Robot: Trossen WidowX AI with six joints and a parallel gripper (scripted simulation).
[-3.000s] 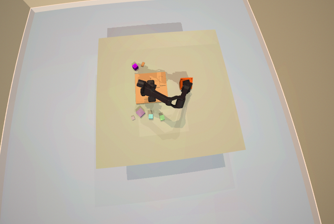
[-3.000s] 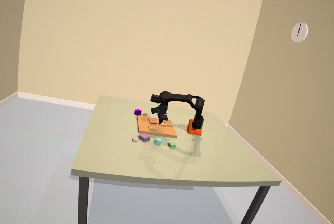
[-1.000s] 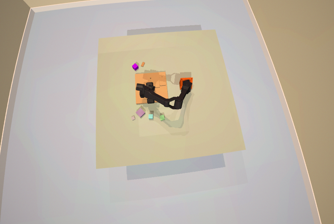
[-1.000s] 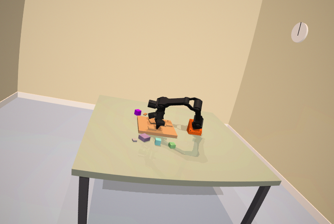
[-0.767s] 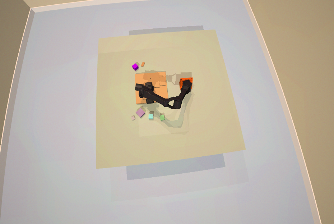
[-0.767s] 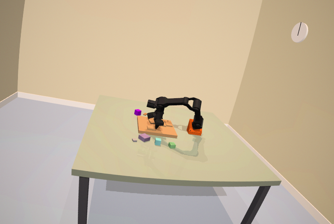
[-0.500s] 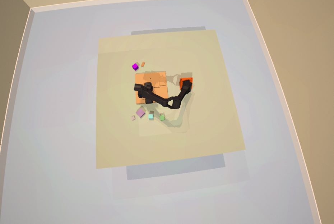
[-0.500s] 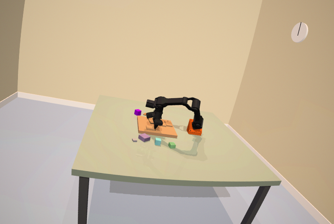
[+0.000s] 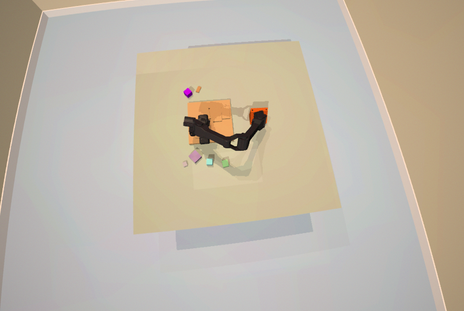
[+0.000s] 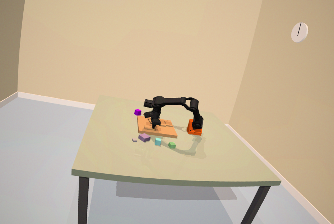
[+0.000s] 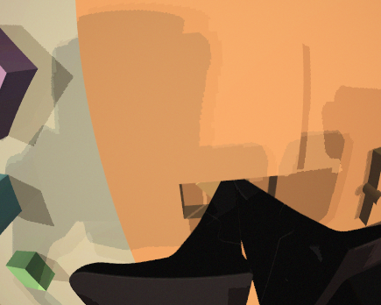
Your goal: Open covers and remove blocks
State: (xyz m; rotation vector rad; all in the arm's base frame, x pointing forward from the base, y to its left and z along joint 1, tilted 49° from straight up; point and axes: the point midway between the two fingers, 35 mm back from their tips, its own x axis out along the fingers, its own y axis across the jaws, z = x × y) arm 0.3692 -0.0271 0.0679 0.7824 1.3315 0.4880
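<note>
Black claw [image 11: 242, 195] pinched empty on orange board [image 11: 232, 54], wrist alone shows open well [image 11: 196, 200]

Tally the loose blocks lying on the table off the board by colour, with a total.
Magenta: 1
Orange: 1
Pale pink: 1
Lilac: 1
Cyan: 1
Green: 1
Total: 6
</note>
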